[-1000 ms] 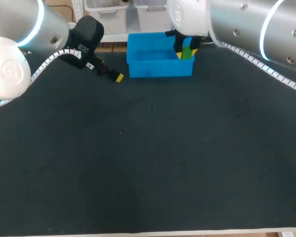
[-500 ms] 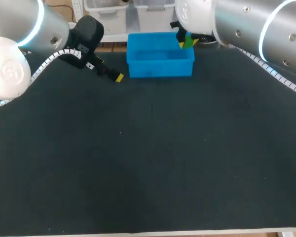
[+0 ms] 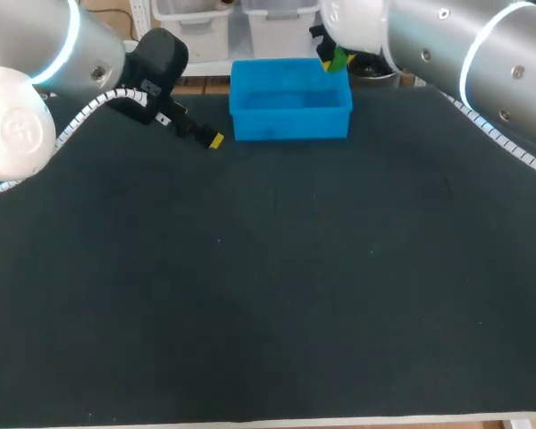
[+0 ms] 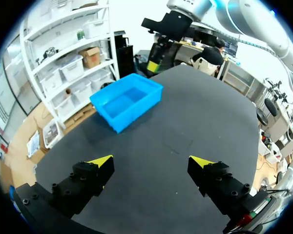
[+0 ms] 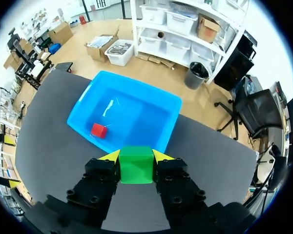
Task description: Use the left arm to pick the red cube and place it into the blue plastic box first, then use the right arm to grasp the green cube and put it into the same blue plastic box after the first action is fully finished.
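The blue plastic box [image 3: 290, 112] stands at the table's far edge; in the right wrist view the blue plastic box [image 5: 127, 114] holds the red cube [image 5: 98, 130] on its floor. My right gripper [image 3: 335, 59] hangs above the box's far right corner, shut on the green cube [image 3: 338, 59]. Between its yellow tips, the right gripper [image 5: 136, 157] shows the green cube [image 5: 136, 165] clamped from both sides. My left gripper [image 4: 151, 162] stands open and empty to the left of the box, with one yellow tip [image 3: 216, 139] showing in the head view.
The dark table mat [image 3: 277, 286] stretches from the box to the near edge. The box [image 4: 127, 100] lies ahead of the left gripper, with my right arm [image 4: 168, 29] above its far side.
My right gripper has risen and moved toward the table's far edge, carrying the green cube from over the box's right part to above its far right corner. The left arm has stayed still.
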Controlling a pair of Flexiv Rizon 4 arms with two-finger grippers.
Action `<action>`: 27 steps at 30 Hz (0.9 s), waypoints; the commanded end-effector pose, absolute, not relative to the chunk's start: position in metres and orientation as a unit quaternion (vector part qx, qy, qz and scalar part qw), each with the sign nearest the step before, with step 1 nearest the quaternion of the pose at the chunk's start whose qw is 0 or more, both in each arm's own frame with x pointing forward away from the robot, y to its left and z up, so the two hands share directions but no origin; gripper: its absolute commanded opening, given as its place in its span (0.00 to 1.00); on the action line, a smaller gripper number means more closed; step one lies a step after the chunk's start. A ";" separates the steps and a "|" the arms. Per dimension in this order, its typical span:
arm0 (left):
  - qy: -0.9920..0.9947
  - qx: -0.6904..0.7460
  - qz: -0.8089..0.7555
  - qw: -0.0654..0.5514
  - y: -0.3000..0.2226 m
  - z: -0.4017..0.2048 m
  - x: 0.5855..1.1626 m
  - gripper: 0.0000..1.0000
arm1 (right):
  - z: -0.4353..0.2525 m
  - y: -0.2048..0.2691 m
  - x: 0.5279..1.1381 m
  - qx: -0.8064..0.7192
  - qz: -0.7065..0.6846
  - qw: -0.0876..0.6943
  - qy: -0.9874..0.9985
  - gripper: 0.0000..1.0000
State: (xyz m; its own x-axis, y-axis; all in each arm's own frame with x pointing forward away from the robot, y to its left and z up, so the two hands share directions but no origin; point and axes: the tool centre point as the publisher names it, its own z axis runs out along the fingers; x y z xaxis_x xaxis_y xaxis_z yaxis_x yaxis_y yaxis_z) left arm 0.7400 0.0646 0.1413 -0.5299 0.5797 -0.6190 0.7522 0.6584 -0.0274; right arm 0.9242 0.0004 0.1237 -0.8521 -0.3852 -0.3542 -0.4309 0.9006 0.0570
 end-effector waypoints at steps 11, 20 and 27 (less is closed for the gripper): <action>0.860 0.389 -0.151 0.295 0.067 0.141 0.740 1.00 | 0.120 0.012 0.971 -0.252 0.116 0.147 0.949 0.00; 0.860 0.389 -0.151 0.295 0.067 0.141 0.740 1.00 | 0.112 0.028 0.976 -0.274 0.129 0.138 0.943 0.00; 0.860 0.389 -0.151 0.295 0.067 0.141 0.740 1.00 | 0.105 0.034 0.980 -0.272 0.124 0.128 0.946 0.09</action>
State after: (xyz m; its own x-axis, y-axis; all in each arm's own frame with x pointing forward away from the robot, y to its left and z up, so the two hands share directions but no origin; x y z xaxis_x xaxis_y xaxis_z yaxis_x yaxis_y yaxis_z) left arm 0.7400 0.0646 0.1413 -0.5299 0.5797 -0.6190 0.7522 0.6584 -0.0274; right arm 0.9479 0.0228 0.0983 -0.7587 -0.4136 -0.5033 -0.5450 0.8262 0.1426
